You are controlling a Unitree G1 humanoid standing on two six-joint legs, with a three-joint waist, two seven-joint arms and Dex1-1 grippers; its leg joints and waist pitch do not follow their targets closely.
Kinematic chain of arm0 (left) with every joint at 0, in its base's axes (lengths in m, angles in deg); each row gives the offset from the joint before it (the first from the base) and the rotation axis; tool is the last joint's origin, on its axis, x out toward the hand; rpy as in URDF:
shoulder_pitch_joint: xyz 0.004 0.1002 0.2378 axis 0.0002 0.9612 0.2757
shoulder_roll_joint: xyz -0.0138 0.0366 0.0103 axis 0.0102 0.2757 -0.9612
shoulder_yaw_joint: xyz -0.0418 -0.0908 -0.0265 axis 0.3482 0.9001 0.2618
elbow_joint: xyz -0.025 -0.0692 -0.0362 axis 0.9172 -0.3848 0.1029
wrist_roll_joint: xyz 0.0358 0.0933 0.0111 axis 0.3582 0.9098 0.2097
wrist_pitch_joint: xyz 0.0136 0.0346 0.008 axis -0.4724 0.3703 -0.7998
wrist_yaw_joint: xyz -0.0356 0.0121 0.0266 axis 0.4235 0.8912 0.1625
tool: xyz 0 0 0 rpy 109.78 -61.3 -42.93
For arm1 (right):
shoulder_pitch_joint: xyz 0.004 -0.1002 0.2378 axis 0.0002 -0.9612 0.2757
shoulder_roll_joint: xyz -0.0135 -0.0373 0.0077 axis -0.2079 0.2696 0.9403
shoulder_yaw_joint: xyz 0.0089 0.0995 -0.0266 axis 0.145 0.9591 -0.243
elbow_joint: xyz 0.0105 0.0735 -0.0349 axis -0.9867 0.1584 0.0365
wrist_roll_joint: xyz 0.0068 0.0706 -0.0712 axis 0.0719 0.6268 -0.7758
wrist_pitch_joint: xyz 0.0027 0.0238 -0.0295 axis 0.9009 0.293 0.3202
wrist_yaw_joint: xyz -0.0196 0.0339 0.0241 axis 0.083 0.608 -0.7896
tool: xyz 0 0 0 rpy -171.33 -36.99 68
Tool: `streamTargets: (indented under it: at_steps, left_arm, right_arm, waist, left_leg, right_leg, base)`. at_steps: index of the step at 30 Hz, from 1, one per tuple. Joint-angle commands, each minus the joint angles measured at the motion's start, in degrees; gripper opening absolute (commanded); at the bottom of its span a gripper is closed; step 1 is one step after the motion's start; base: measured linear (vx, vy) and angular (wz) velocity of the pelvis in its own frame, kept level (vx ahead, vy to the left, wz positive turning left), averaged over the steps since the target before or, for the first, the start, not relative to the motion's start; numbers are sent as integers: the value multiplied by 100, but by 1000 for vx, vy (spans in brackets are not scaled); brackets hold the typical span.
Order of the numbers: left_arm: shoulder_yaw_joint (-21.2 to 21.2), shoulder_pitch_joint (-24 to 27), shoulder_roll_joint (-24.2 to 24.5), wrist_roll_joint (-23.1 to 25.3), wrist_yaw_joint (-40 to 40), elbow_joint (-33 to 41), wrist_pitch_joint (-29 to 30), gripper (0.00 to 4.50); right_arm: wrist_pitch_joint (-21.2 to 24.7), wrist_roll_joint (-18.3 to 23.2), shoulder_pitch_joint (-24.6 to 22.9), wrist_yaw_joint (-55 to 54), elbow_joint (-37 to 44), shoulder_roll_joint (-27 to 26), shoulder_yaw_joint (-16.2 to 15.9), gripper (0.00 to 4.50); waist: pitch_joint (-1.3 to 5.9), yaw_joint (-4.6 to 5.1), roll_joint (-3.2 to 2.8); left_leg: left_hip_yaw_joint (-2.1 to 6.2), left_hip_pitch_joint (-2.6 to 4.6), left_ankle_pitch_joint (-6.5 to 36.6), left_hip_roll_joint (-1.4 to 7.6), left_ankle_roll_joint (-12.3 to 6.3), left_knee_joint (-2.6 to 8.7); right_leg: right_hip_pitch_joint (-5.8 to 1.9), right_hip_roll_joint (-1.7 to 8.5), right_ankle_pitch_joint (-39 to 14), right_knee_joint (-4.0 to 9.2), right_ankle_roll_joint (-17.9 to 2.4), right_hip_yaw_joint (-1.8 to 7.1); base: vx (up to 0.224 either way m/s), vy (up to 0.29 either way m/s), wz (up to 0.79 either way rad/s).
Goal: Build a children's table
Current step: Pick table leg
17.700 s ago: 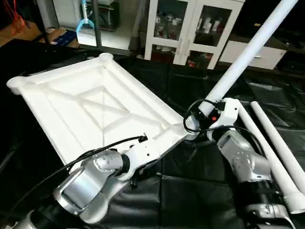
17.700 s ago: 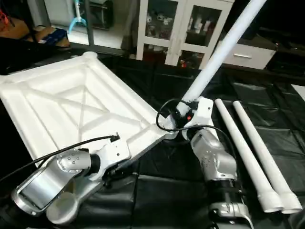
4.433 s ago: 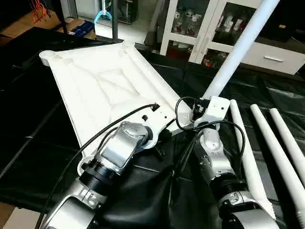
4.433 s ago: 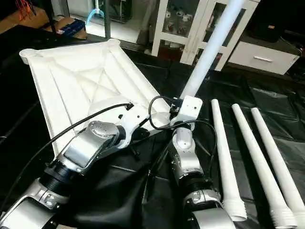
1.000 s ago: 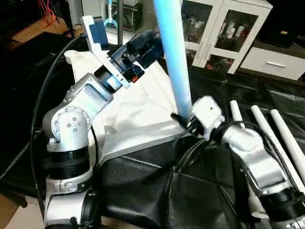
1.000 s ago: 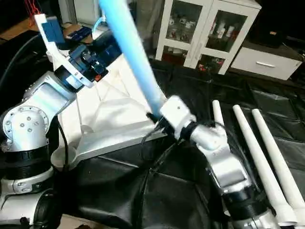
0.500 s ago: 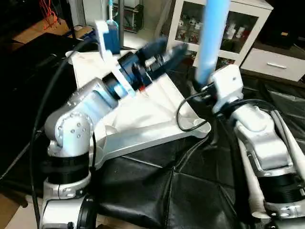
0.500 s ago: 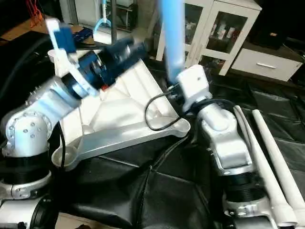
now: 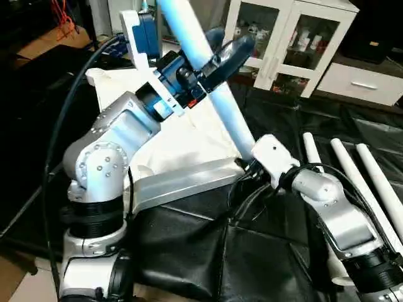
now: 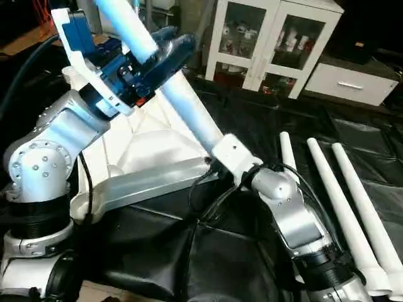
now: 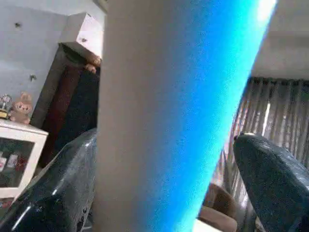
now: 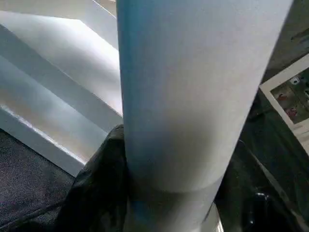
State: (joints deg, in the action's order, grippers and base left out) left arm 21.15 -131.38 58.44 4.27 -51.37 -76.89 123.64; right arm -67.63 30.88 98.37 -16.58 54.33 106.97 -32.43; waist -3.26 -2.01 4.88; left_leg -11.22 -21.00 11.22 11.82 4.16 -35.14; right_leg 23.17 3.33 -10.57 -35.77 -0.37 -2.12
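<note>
Partly hidden tabletop (image 9: pixel 189 138) behind leg (image 9: pixel 217 100)

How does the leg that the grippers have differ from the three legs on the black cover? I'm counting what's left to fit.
The held leg slants up off the surface; the three spare legs lie flat on the black cover, side by side. The held leg has the right gripper low on it and the left gripper higher up; nothing touches the spare legs. All four are long white tubes.
</note>
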Motion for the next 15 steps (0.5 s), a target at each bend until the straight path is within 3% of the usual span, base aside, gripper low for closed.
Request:
streamTargets:
  at_steps: [1, 3, 5, 15]
  left_arm:
    - [100, -171, -37, -40, -150, -144, -62, 424]
    - [163, -210, -31, -15, -263, -297, -118, 424]
    - [202, -231, -31, 39, -347, -421, -215, 390]
    - [342, -296, -132, 124, -604, -529, -527, 313]
  right_arm:
    - [41, -74, 61, -81, 173, 6, 236, 186]
    - [19, -100, 92, -101, 167, 2, 283, 186]
    - [7, -113, 112, -124, 170, -5, 318, 186]
    - [-58, -157, 218, -301, 149, -55, 383, 186]
  waist:
    - [386, -4, -119]
    - [394, -1, -130]
    - [396, -5, -134]
    - [397, -1, -137]
  left_leg:
    - [75, 77, 844, 106, 177, 379]
    - [81, 83, 811, 107, 164, 375]
    - [77, 86, 797, 109, 162, 374]
    - [75, 86, 805, 113, 132, 370]
  right_leg:
    - [-312, 293, -385, 348, -1010, 232]
    - [-315, 290, -329, 344, -1009, 230]
    - [-311, 292, -297, 341, -1031, 230]
    - [-320, 301, -261, 339, -1088, 232]
  base:
    - [0, 0, 0]
    - [0, 0, 0]
    - [0, 0, 0]
    - [0, 0, 0]
